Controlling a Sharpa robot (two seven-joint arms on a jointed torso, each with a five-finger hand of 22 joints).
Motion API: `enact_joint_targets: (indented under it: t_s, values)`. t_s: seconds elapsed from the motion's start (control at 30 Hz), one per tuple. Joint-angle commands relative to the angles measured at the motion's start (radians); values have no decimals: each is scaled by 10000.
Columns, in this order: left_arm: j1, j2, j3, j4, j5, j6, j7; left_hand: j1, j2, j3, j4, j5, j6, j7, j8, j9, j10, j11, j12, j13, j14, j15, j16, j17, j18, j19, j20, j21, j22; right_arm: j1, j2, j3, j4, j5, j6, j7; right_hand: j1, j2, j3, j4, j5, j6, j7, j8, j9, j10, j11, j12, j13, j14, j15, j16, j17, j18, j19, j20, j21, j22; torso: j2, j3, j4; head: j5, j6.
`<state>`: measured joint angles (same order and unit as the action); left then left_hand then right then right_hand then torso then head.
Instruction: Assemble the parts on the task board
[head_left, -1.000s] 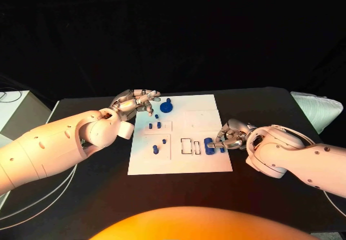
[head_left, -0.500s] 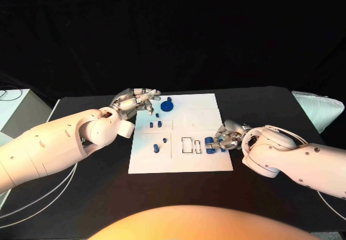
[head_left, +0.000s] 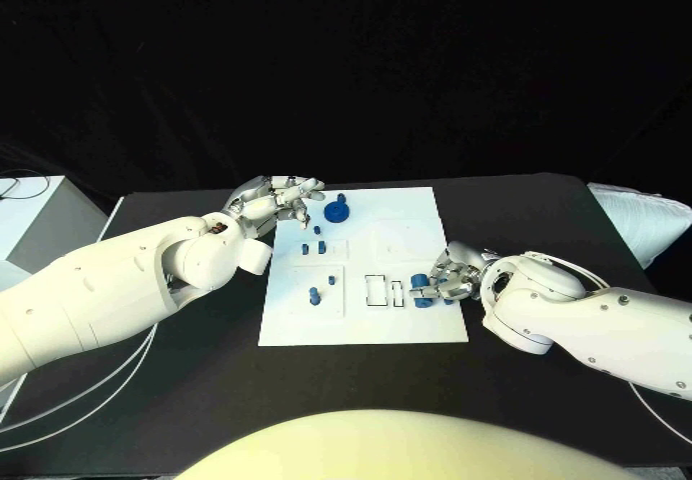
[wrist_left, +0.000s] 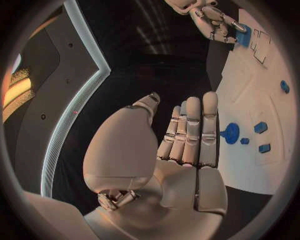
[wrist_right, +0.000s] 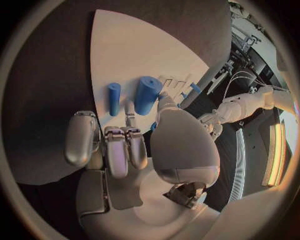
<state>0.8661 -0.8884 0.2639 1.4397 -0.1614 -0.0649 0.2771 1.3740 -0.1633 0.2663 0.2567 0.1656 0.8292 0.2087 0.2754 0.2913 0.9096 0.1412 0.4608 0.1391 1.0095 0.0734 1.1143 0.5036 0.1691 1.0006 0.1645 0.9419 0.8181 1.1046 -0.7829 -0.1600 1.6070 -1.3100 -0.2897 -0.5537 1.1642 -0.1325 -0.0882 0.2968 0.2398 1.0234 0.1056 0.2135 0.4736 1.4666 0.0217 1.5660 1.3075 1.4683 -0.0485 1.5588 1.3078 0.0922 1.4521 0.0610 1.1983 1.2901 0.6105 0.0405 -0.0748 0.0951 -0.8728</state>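
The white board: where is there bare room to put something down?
The task board is bare along its near edge and in its far right corner, beyond the right hand. It is crowded near the left hand by the round blue part, and around the blue parts by the right hand.

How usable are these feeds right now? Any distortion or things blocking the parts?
Head view: evenly lit, the task board reads clearly, though the right hand covers the blue parts at its edge. Left wrist view: strong fisheye bend, board edges curve, and the left hand blocks the centre. Right wrist view: same bending; two blue cylinders show sharply beyond the fingers.
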Motion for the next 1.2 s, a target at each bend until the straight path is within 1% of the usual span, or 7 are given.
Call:
enact_joint_targets:
  t_s: [0.03, 0.2, 0.27, 0.43, 0.63, 0.9, 1.2]
  values:
    - [-1, 4, 11, 29, 63, 207, 40, 77, 4, -44, -1, -34, -21, -23, 26, 9, -92, 6, 50, 13, -56, -14, -49, 10, 81, -41, 19, -23, -18, -93, 94, -43, -97, -319, 476, -93, -4, 39, -25, -30, 7, 89, -36, 55, -13, 1042, 29, 48, 2633, 976, 56, 56, 2393, -162, 38, 2, 43, 22, 9, 9, 8, -5, 2]
    - [-1, 0, 11, 31, 58, 238, 15, 77, 4, -44, -1, -34, -21, -23, 26, 9, -92, 6, 50, 13, -56, -14, -49, 10, 81, -41, 19, -23, -18, -142, 191, -47, -207, -419, 505, -113, 512, 186, 282, -58, 201, 101, -68, 138, 42, 1042, -3, 48, 2633, 974, 24, 54, 2387, -163, 35, -27, 41, 58, 3, 0, 16, 6, 2]
    - [-1, -6, 11, 31, 56, 247, 7, 72, 10, -56, 13, -36, -23, -21, 31, 10, -97, 8, 54, 16, -57, -14, -50, 12, 78, -33, 20, -14, -7, -154, 201, -48, -235, -438, 468, -119, 696, 155, 552, -49, 31, 104, -76, 171, 61, 1042, -13, 48, 2633, 976, 15, 55, 2393, -165, 36, -37, 43, 77, 3, -1, 18, 19, 2]
    - [-1, -16, 11, 32, 48, 262, -15, 72, 10, -56, 13, -36, -23, -21, 31, 10, -97, 8, 54, 16, -57, -14, -50, 12, 78, -33, 20, -14, -7, -170, 170, -50, -232, -289, 256, -113, 809, 269, 1029, -52, 722, 217, -128, 273, 95, 1042, -57, 48, 2633, 971, -19, 49, 2372, -171, 45, -63, 65, 135, 2, -8, 7, 40, 2]
    - [-1, -16, 11, 33, 38, 291, -43, 72, 10, -56, 13, -36, -23, -21, 31, 10, -97, 8, 54, 16, -57, -14, -50, 12, 78, -33, 20, -14, -7, -181, 96, -48, -56, 9, -68, -75, 861, 219, 1345, -67, 1364, 259, -166, 314, 91, 1042, -95, 48, 2633, 974, -54, 52, 2387, -178, 54, -96, 87, 188, -1, -10, 11, 53, 2]
    - [-1, -15, 11, 20, 23, 330, -89, 67, 24, -75, 37, -37, -24, -20, 42, 12, -108, 9, 61, 20, -59, -13, -51, 15, 83, -49, 21, -30, -24, -135, -66, 7, 404, 446, -497, -45, 825, 203, 1428, -52, 1479, 292, -174, 333, 91, 1042, -102, 48, 2633, 992, -59, 76, 2473, -201, 89, -102, 192, 274, -9, -15, -7, 97, 2]
    - [0, -2, 11, 15, -38, 380, -139, 66, 31, -82, 48, -37, -23, -19, 47, 13, -114, 9, 64, 22, -60, -13, -51, 17, 84, -54, 21, -35, -31, 214, -187, 87, 920, 1153, -441, -39, 593, 143, 1478, -46, 1292, 343, -190, 373, 96, 1042, -115, 48, 2633, 1009, -69, 99, 2555, -222, 125, -111, 294, 366, 9, -16, -15, 118, 2]
